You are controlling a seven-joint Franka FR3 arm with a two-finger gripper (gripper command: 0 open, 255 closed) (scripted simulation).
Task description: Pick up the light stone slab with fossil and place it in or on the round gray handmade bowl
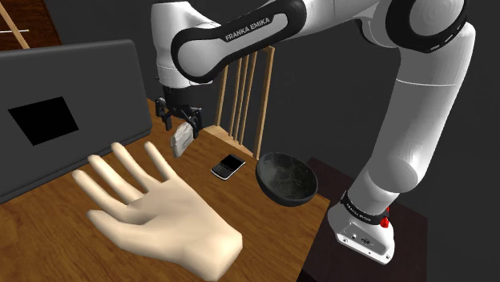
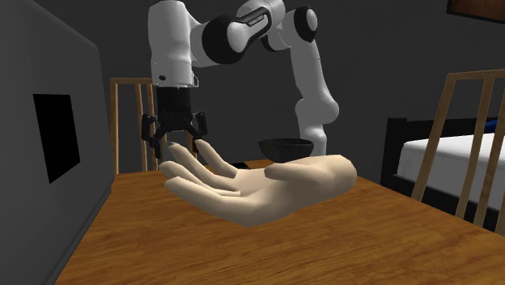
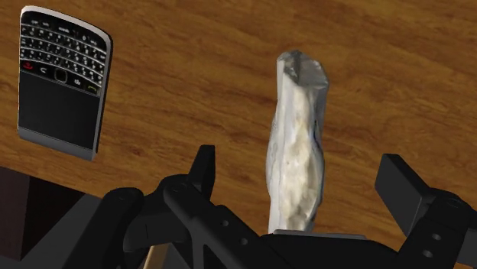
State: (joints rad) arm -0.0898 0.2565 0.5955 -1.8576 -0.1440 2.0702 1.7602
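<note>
From the shoulder: gripper poised right above the pale slab, just beside the phone lying flat on the wooden worktop; dark bowl on the phone's other side. From the second exterior: big model hand screening the slab. From the wrist: fingers wide apart, clasping nothing, slab edge-on between them, long axis along their reach.
</note>
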